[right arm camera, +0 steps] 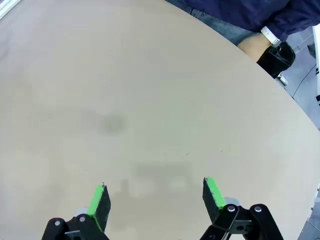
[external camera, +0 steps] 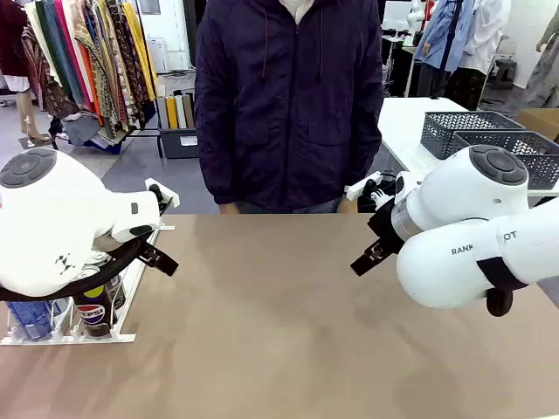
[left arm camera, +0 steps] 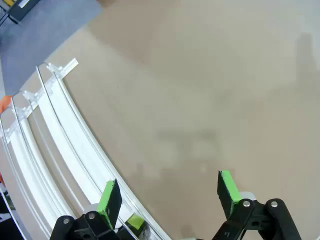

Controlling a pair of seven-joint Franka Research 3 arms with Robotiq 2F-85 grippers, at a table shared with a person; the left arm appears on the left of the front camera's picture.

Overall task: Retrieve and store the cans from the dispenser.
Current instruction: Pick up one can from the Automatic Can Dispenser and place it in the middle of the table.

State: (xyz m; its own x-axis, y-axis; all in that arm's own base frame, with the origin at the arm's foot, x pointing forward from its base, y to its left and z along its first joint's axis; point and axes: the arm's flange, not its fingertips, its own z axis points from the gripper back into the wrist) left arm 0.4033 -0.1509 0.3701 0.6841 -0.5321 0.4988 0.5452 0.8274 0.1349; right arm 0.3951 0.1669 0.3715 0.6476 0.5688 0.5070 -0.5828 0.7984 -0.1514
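Note:
The dispenser, a flat white rack of rails, lies at the table's left edge, mostly under my left arm. A black Pepsi can and a blue can stand at its front stop bar. My left gripper hovers just right of the rack, open and holding nothing. In the left wrist view the open left gripper hangs over bare table, with the dispenser rails curving past its left finger. My right gripper is open and empty over the table's right half. The right wrist view shows the same open gripper above bare tabletop.
A person in a dark jacket stands at the far edge, both hands resting at the rim. Two dark grey mesh baskets sit on a white table behind my right arm. The brown tabletop stretches between the arms.

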